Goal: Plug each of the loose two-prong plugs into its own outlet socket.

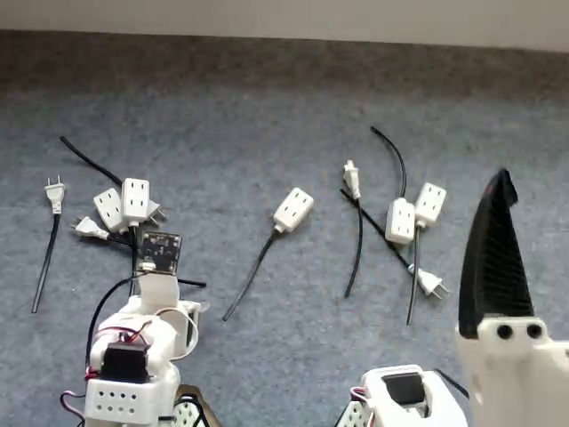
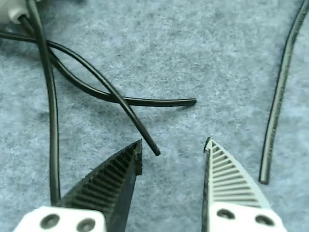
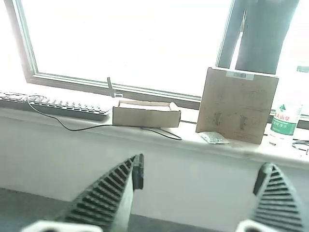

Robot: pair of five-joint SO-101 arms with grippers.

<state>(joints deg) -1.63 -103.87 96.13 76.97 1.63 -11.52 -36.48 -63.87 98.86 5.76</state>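
Hovering L hand (image 2: pixel 174 145), spread apart, above crossed cables (image 2: pixel 145 102); R hand (image 3: pixel 202 164) apart, raised. Several loose plugs (image 1: pixel 55 191) on surface, among sockets (image 1: pixel 135 197). Advice: grip plug body, prongs aligned w/ slots.

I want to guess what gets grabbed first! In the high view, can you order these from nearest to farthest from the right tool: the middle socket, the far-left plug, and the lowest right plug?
1. lowest right plug: on the carpet just beside the raised right tool.
2. middle socket: mid-carpet.
3. far-left plug: across the carpet, by the left edge.
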